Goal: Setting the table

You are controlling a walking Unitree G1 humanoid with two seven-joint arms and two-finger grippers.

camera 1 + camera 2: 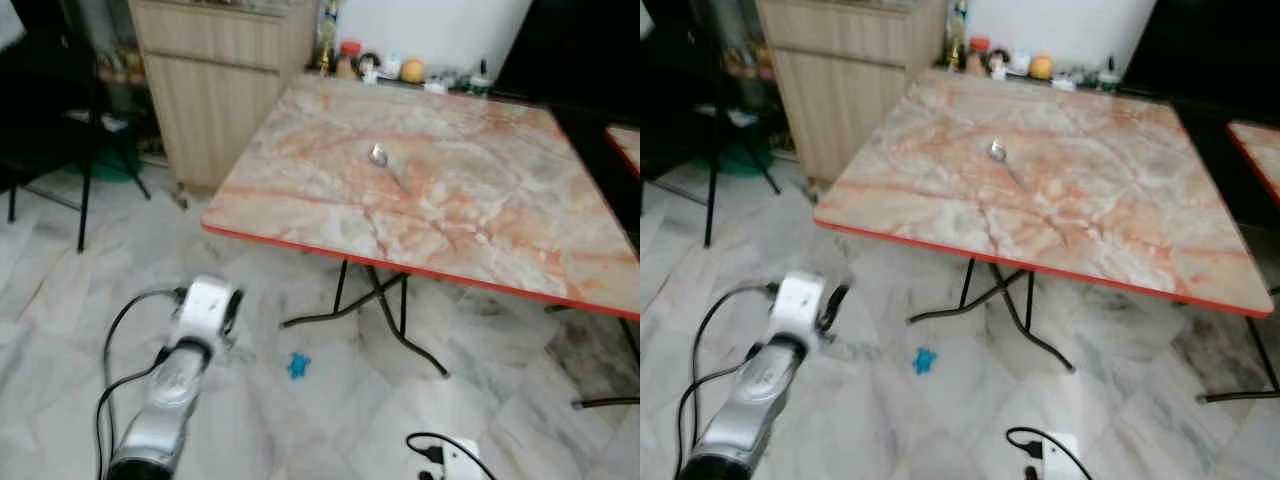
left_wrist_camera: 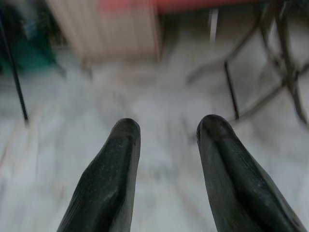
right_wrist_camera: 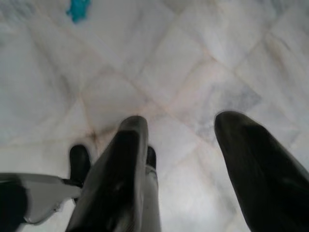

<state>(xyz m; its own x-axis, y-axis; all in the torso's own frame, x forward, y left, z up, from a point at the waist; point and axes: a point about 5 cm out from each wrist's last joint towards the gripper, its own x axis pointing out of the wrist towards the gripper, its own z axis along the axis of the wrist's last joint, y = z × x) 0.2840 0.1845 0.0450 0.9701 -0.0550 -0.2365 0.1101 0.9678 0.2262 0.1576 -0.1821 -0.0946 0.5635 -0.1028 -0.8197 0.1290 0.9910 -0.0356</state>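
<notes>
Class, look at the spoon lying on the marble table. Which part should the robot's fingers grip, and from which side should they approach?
Probably the handle. The spoon lies flat near the middle of the table, bowl toward the far side and thin handle trailing toward the near edge. Coming straight down from above, with the fingers closing across the handle's width, seems best, since a flat-lying spoon offers no side purchase. Both grippers are open and low, away from the table.

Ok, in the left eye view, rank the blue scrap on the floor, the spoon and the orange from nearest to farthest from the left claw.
1. Blue scrap: on the floor tiles, just to the right of the left claw, in front of the table.
2. Spoon: lying near the middle of the marble table.
3. Orange: at the table's far edge, by the wall.
</notes>
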